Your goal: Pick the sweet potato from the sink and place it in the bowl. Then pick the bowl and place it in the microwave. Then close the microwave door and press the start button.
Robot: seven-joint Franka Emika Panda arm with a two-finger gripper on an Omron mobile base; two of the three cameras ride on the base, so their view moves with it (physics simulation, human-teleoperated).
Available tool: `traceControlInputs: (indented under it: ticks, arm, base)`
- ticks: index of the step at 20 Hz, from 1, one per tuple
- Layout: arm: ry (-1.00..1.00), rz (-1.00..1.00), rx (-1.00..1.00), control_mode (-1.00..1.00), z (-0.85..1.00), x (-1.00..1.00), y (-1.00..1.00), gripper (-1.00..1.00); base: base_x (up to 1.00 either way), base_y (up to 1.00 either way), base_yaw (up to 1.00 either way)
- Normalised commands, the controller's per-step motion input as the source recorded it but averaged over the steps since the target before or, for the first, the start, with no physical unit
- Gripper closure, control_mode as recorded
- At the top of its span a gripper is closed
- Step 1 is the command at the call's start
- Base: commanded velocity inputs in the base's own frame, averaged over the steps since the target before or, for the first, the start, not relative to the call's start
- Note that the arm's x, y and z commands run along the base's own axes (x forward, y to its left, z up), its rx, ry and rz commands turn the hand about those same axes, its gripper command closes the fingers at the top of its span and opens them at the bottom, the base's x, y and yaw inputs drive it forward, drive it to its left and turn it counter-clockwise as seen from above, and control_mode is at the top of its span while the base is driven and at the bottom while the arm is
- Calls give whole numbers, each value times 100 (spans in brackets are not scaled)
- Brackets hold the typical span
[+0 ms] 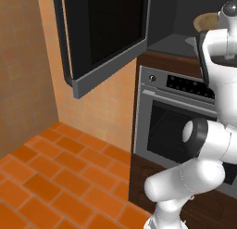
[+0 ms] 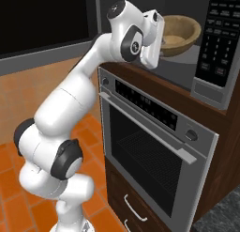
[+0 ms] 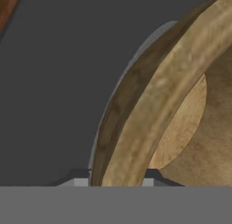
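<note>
Gripper (image 3: 115, 182) partly closed, pinching the bowl (image 2: 180, 34) rim, bowl inside the microwave (image 2: 213, 48), door (image 1: 99, 35) swung open.

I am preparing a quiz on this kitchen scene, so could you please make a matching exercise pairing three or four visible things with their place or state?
Things:
1. round tan wooden bowl
2. dark glass microwave door
3. steel oven with bar handle
4. orange tile floor

Places or states:
A. swung open to the left
B. below the microwave, door shut
C. inside the microwave cavity, rim between the jaws
D. underneath the robot base

Pairs: 1-C, 2-A, 3-B, 4-D
</note>
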Motion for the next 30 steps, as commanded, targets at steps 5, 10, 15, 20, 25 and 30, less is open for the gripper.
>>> traceControlInputs:
  ticks: [5,10,15,20,25,30]
  arm:
    - [0,0,0,-100,-18,39,-20,100]
    - [0,0,0,-100,-29,40,-19,100]
    - [0,0,0,-100,-55,26,-12,100]
    - [0,0,0,-100,-49,10,0,-100]
    - [-1,0,0,-100,-28,16,8,-100]
    - [-25,0,0,-100,0,0,14,-100]
  base:
    - [0,0,0]
    - [0,0,0]
    - [0,0,0]
    - [0,0,0]
    - [0,0,0]
    - [0,0,0]
